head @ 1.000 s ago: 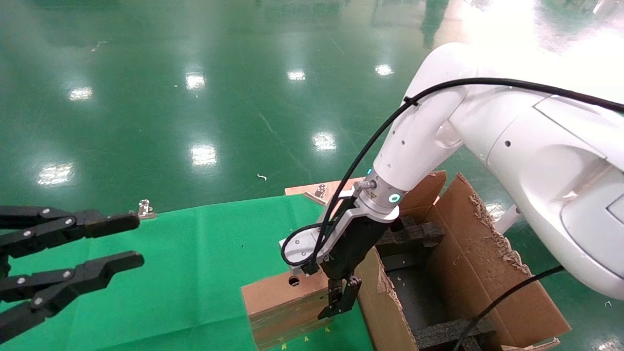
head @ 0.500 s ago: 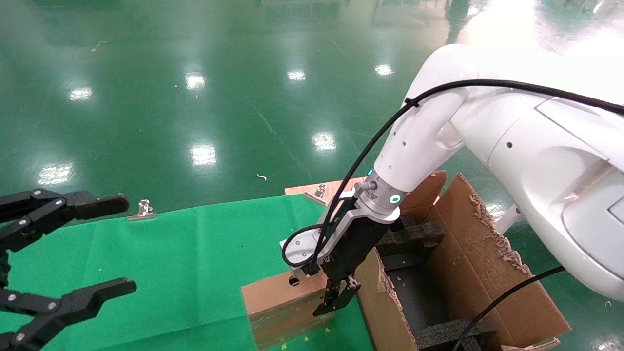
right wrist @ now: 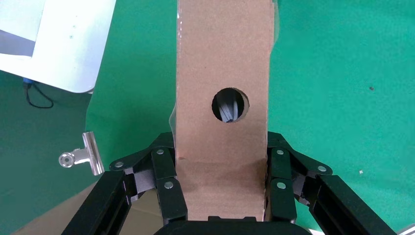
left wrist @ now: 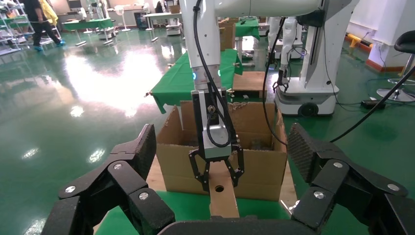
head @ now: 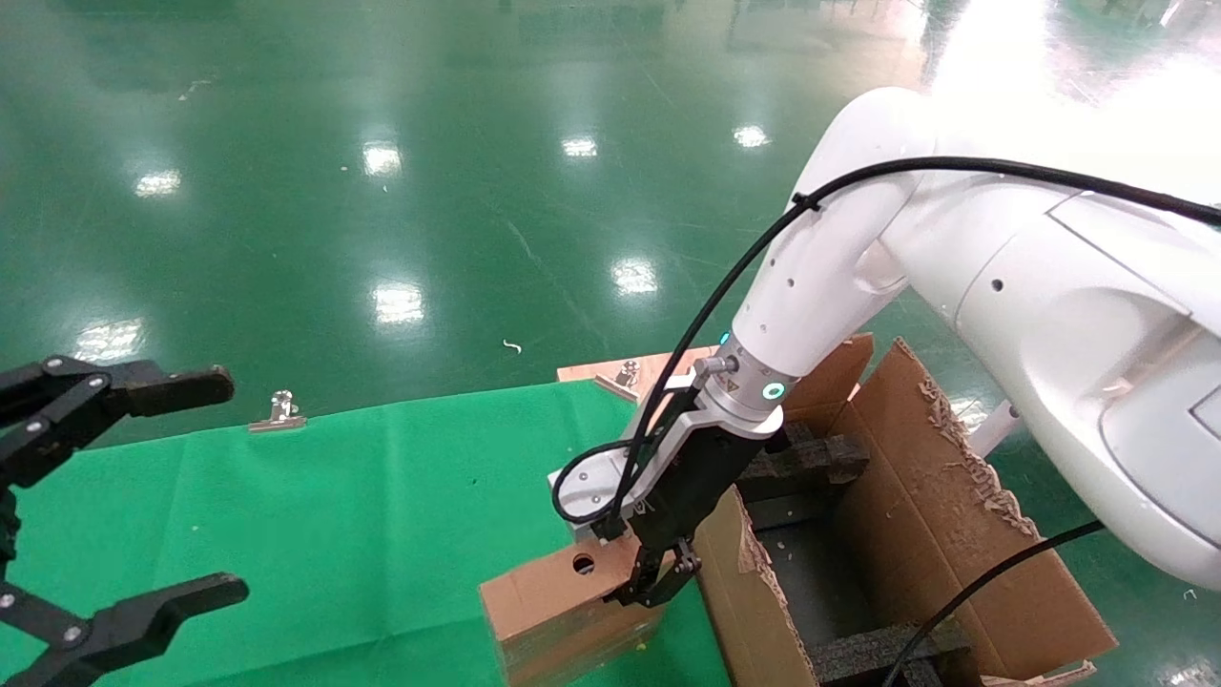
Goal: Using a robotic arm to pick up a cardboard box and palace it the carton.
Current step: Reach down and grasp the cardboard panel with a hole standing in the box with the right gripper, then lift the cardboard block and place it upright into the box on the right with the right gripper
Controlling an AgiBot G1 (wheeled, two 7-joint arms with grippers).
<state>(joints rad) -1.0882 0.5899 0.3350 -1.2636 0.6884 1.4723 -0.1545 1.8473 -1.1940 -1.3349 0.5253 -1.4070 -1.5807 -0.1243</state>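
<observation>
Head overhead; wrists close; share cardboard box [head: 563, 611].

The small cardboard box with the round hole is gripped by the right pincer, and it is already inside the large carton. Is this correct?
Not quite. The right pincer does grip the small box, but the box is not yet inside the carton. The head view shows it outside, beside the carton's left wall, over the green cloth.
</observation>
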